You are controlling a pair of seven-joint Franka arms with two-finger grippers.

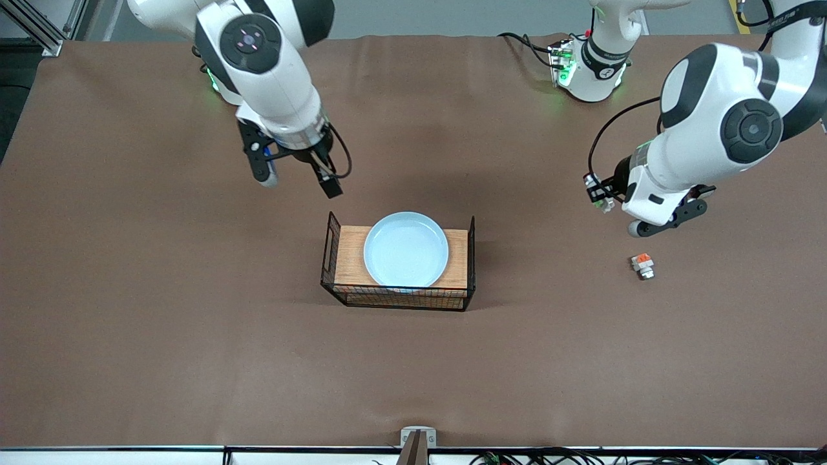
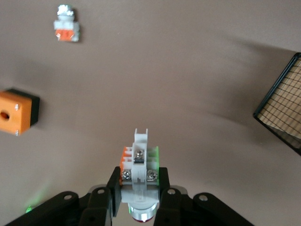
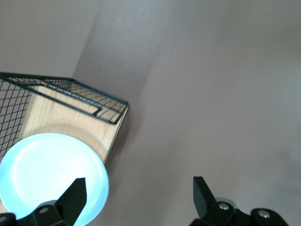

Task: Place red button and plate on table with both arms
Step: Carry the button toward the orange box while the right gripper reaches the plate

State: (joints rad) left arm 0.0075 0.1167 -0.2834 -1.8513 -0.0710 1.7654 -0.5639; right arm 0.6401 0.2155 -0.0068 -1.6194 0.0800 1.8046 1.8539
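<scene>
The pale-blue plate [image 1: 406, 249] lies on the wood top of the black wire basket [image 1: 336, 258] at mid-table; it also shows in the right wrist view [image 3: 47, 174]. My right gripper [image 1: 298, 181] is open and empty above the brown table [image 1: 194, 323], next to the basket's end toward the right arm, with the plate's rim by one finger [image 3: 75, 190]. My left gripper [image 1: 599, 194] is shut on the red button [image 2: 139, 165], a whitish block with a green patch, and holds it above the table toward the left arm's end.
A similar small part with an orange-red patch [image 1: 642, 265] lies on the table near the left gripper, also in the left wrist view [image 2: 67, 26]. An orange box with a hole [image 2: 16, 112] lies close by. The basket's wire end [image 2: 282, 117] shows there too.
</scene>
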